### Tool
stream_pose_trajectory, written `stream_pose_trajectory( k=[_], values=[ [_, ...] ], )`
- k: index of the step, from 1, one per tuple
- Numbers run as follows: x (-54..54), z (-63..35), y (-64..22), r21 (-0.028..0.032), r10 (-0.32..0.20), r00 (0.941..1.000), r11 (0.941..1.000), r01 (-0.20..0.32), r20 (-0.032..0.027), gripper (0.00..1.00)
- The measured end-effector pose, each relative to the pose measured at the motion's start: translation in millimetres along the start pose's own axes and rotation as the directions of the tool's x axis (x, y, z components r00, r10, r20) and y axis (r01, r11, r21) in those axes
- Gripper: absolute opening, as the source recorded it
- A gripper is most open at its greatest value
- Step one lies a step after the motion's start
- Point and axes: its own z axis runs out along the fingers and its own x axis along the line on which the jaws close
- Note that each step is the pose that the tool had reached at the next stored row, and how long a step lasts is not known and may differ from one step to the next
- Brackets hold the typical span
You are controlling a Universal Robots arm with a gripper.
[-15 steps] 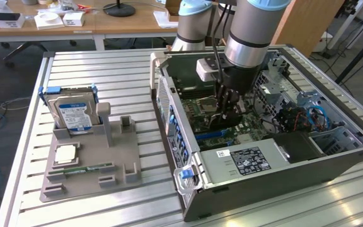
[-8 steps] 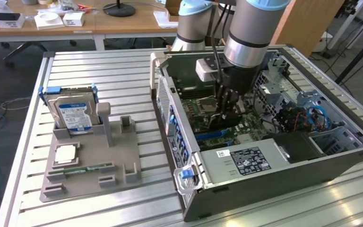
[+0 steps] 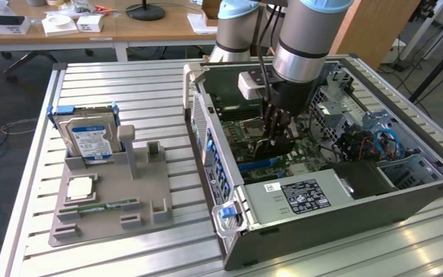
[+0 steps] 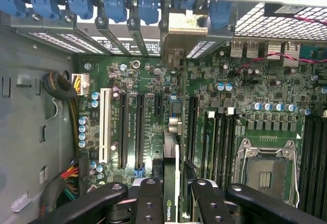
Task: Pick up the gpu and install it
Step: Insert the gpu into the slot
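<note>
Where the arm reaches into the open computer case (image 3: 406, 190) at the exterior frame's centre, the gripper (image 3: 277, 134) clamps the graphics card (image 3: 266, 149) above the green board (image 3: 241, 147). Seen from the wrist, the card stands edge-on between partly closed fingers (image 4: 149, 193), over the slots (image 4: 139, 127).

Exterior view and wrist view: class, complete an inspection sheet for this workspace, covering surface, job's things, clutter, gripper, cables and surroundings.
Surface: slatted metal table, carrying the case and fixture.
Job's things: gpu held edge-on over the motherboard slots inside the open computer case; whether it is seated cannot be told.
Clutter: grey fixture beside the case, holding a hard drive and a memory stick.
Gripper: gripper closed on the gpu.
Cables: coloured wire bundle and blue cables inside the case.
Surroundings: wooden desk with small boxes behind the table.
</note>
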Motion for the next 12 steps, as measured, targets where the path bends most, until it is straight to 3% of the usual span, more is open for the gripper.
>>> stream_pose_trajectory(
  k=[12],
  values=[
    [0.0,0.1,1.8,0.0,0.0,1.0,1.0,0.0,0.0,0.26]
  ],
)
